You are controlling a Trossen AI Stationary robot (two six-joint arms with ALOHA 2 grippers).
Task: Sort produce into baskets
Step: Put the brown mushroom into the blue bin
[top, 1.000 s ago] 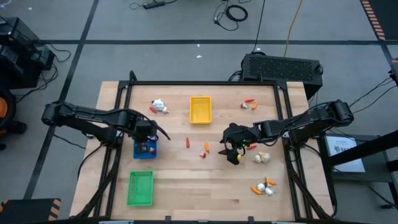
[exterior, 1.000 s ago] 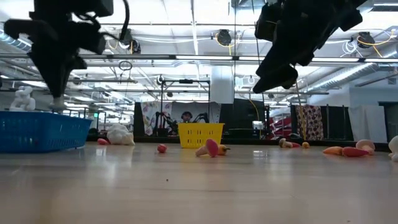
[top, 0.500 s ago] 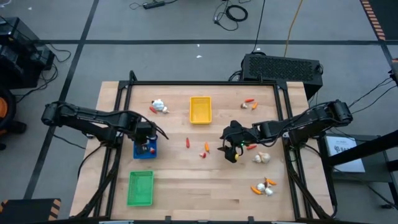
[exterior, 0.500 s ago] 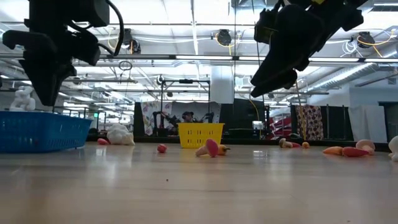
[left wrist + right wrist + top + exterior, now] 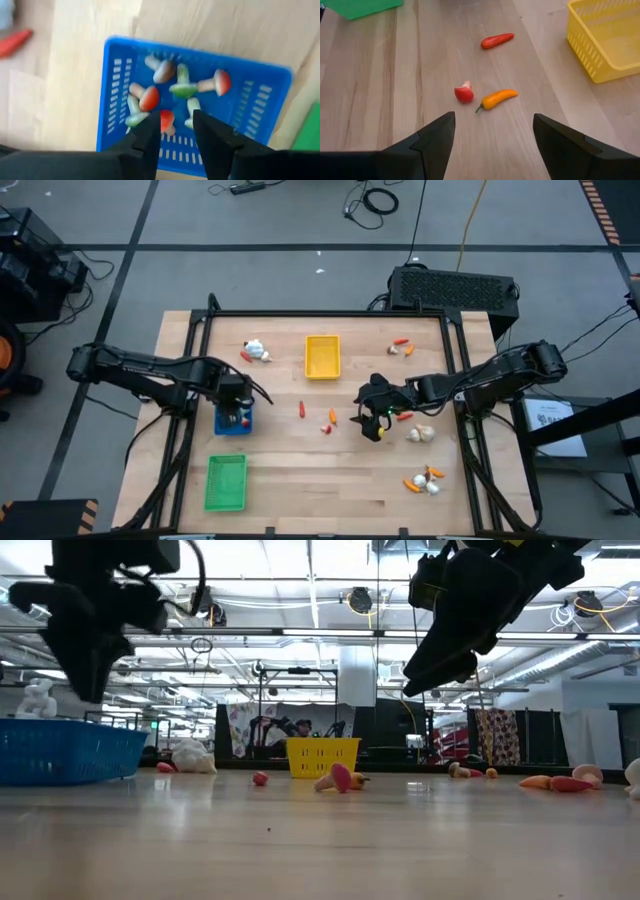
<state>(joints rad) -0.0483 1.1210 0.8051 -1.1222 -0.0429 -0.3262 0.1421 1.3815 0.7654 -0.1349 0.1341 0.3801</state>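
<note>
Your left gripper [image 5: 176, 131] hangs directly above the blue basket [image 5: 232, 420], its fingers [image 5: 148, 136] parted by a narrow gap with nothing pinched between them. Look into that basket through the left wrist camera and you see a heap of small toy mushrooms [image 5: 150, 98] with red, brown and green caps (roughly seven, though a couple are half hidden behind the fingers). Your right gripper [image 5: 494, 131] is raised over the middle of the table, right of centre, its fingers spread wide and empty. Ahead of it on the bare wood lie an orange pepper [image 5: 497, 98] with a red mushroom [image 5: 464, 93] just beside it, not quite touching, and a red pepper [image 5: 497, 40] a little farther on. The yellow basket [image 5: 322, 356] sits near the table's far edge at its middle, and the green basket [image 5: 226, 482] near the front edge on the left; both are empty. More produce is scattered about: a whitish bulb with a red piece [image 5: 256, 351] left of the yellow basket, a small cluster [image 5: 402, 347] to its right, a whitish bulb [image 5: 420, 434] just right of the right gripper, and an orange-and-white group [image 5: 424, 481] near the front right corner.
</note>
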